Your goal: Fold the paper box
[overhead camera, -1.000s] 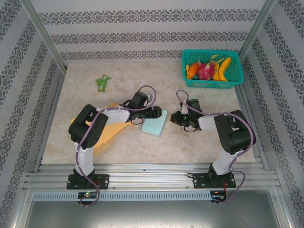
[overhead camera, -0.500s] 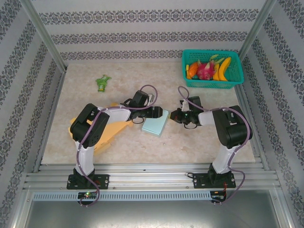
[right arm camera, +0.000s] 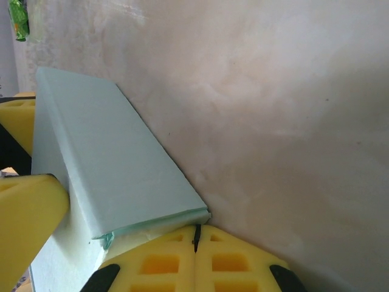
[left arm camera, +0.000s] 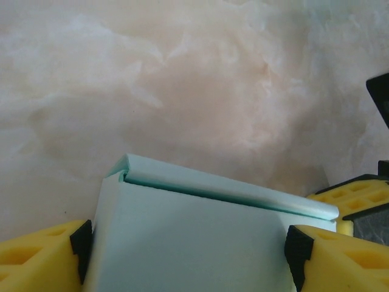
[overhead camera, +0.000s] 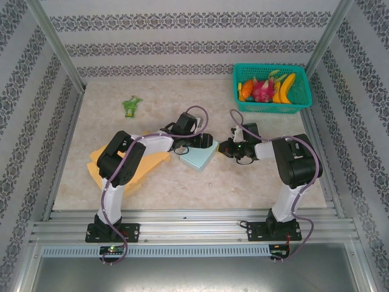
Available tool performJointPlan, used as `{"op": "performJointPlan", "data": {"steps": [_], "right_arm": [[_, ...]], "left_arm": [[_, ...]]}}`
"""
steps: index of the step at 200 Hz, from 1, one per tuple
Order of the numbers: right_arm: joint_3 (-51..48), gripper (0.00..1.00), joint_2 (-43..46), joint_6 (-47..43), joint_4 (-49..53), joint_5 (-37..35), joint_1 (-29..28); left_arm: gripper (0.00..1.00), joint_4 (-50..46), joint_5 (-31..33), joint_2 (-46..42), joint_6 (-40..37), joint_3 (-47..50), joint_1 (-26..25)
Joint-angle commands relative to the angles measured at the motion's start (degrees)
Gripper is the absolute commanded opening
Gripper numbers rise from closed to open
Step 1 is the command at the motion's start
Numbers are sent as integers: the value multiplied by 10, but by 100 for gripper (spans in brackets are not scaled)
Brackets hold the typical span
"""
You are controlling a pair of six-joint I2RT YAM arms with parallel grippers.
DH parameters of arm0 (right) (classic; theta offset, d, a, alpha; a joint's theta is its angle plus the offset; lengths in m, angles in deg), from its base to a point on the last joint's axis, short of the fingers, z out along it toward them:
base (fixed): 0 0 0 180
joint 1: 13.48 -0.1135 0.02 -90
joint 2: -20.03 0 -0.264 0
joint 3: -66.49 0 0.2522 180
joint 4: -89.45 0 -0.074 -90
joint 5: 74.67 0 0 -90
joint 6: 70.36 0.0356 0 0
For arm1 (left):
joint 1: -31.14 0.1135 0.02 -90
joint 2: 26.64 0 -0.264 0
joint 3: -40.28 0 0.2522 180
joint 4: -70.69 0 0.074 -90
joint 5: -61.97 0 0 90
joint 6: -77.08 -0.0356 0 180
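The paper box (overhead camera: pixel 200 156) is pale teal, folded flat-sided, and lies mid-table. My left gripper (overhead camera: pixel 205 144) straddles its far end. In the left wrist view the box (left arm camera: pixel 188 237) fills the gap, with a folded flap along its far edge and a yellow finger (left arm camera: pixel 36 258) pressed to each side. My right gripper (overhead camera: pixel 222 149) sits just right of the box. Its fingers are closed together, and its tips (right arm camera: pixel 196 234) touch the box's near end edge (right arm camera: pixel 152 222). The box's top face (right arm camera: pixel 103 152) runs away from them.
A teal basket (overhead camera: pixel 238 91) of fruit stands at the back right. A green packet (overhead camera: pixel 130 106) lies at the back left. Flat orange-yellow sheets (overhead camera: pixel 137 167) lie under my left arm. Metal rails edge the table.
My right gripper turned slightly but stayed almost in place by the box's end. My left gripper shifted slightly right and back, and the box turned a little with it.
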Motion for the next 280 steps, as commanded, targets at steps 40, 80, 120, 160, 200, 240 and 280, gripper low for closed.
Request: {"op": "performJointPlan", "data": {"steps": [40, 80, 120, 160, 200, 240, 280], "right_arm": [[-4, 0, -38, -13, -68, -61, -18], [-31, 0, -14, 3, -89, -79, -19], [-66, 1, 27, 8, -95, -100, -19], [-104, 16, 93, 6, -77, -118, -18], [-125, 37, 216, -29, 29, -149, -20], [-75, 49, 302, -96, 178, -229, -46], [8, 53, 275, -161, 244, -250, -61]], "left_arm": [[82, 42, -134, 35, 45, -26, -103], [82, -30, -78, 43, 48, -63, -62], [82, -64, -48, 40, 39, -78, -10], [85, -112, 7, 7, 16, -87, 2], [87, -126, 66, -74, 25, -36, 8], [86, -115, 107, -191, 78, 72, 5], [86, -92, 173, -322, 150, 221, -31]]}}
